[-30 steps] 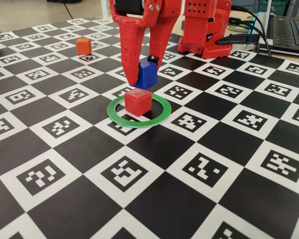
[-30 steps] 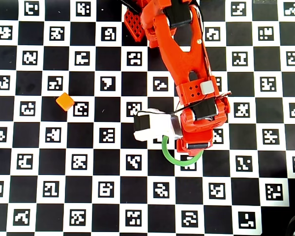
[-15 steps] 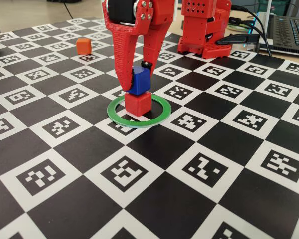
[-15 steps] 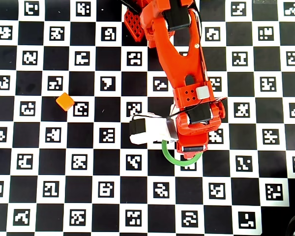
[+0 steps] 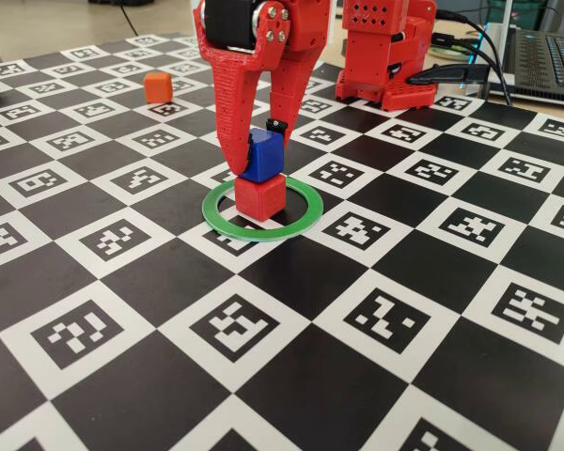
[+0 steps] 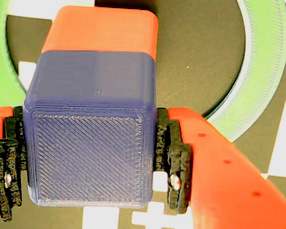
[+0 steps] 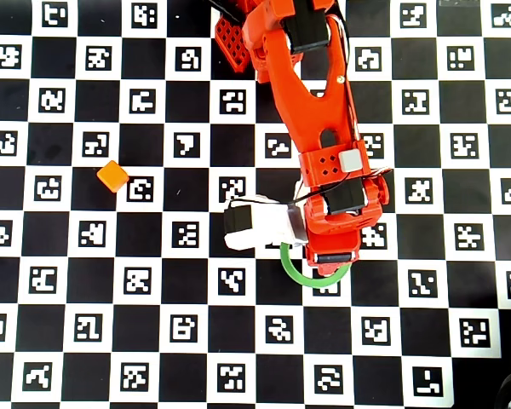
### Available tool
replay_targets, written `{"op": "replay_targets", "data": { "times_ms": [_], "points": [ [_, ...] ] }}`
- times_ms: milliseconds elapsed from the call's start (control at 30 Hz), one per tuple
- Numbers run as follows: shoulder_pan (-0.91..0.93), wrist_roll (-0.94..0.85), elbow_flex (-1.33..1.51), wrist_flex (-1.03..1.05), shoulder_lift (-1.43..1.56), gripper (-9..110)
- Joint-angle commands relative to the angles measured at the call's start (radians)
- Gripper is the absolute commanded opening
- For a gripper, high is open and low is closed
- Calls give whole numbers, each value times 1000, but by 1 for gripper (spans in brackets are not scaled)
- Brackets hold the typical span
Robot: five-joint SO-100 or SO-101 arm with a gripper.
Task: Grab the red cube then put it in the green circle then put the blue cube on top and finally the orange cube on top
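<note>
Contact looks made: compared with a second ago, when the blue cube (image 5: 262,156) hung clear above and slightly behind the red cube (image 5: 259,198), the hand (image 5: 257,155) has come down and the blue cube now sits on the red one's top face, barely changed over the last half second. The hand is pinching the blue cube from both sides; in the wrist view its black pads (image 6: 172,160) press against the cube's flanks, with the red cube (image 6: 102,31) directly beneath and peeking out past the far edge. Below the hand, the red cube stands inside the green circle (image 5: 217,219), whose band (image 6: 268,71) curves around both sides of the wrist view. Alignment seems fair but not perfect, since the blue cube looks slightly turned and offset on the red one in the fixed view, though the angle makes that hard to settle. For the task, the second step is close to done: release remains, then the orange cube (image 7: 112,176), which lies well off to the hand's side on the desk (image 5: 291,376), untouched. No brand or readable writing shows anywhere; the desk carries only a checkerboard of black-and-white coded marker squares, and the arm's red parts bear no label.
</note>
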Motion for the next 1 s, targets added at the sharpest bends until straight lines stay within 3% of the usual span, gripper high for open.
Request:
{"op": "replay_targets", "data": {
  "times_ms": [0, 33, 500, 967],
  "points": [
    [11, -5, -6, 0, 34, 34],
    [9, -17, -9, 9, 35, 38],
    [120, -97, -149, 258, 295, 38],
    [686, -514, 2, 322, 488, 43]
  ]
}}
